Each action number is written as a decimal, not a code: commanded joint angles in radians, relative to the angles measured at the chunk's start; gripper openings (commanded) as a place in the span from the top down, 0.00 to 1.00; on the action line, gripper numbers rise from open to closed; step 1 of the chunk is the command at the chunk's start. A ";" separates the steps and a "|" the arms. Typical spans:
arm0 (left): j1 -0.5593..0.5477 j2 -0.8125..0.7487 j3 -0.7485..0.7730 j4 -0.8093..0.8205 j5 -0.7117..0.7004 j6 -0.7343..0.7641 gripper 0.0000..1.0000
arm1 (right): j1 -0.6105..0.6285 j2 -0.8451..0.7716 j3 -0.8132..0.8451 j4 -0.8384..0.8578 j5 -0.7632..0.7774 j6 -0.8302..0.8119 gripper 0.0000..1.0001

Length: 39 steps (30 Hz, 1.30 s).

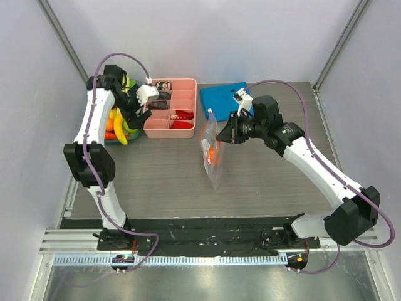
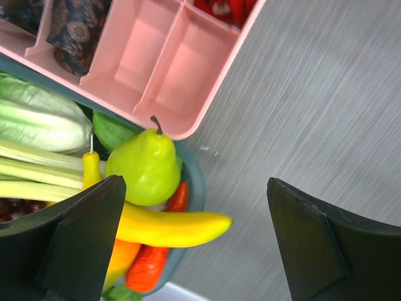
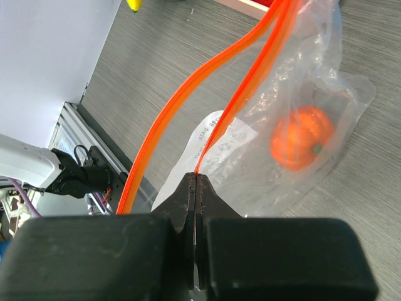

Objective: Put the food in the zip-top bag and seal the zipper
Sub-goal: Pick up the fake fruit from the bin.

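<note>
The food (image 1: 119, 130) lies left of the tray (image 1: 160, 124), the zip-top bag (image 1: 214, 168) right.

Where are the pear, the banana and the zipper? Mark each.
pear (image 2: 147, 166), left wrist view, middle of its body.
banana (image 2: 169, 227), left wrist view, its yellow midsection.
zipper (image 3: 170, 105), right wrist view, orange strip's curved run.

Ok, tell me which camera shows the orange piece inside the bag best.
The right wrist view: the orange piece sits large and sharp inside the clear bag. The top view shows only a small orange blob there; the left wrist view misses it entirely.
</note>
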 commanded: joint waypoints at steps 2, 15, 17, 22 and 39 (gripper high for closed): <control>0.016 0.067 0.054 -0.107 -0.048 0.377 0.02 | -0.001 -0.022 0.027 0.010 -0.008 -0.018 0.99; 0.060 0.205 0.135 -0.111 -0.111 0.600 0.04 | -0.018 -0.005 0.026 0.018 -0.004 -0.005 0.99; 0.063 0.213 0.138 -0.099 -0.116 0.621 0.04 | -0.019 0.002 0.026 0.024 -0.007 -0.002 0.99; 0.062 0.230 0.131 -0.101 -0.096 0.653 0.04 | -0.031 0.018 0.032 0.026 -0.005 0.000 0.99; 0.060 0.271 0.086 -0.056 -0.125 0.693 0.08 | -0.048 0.051 0.044 0.026 -0.004 0.000 0.99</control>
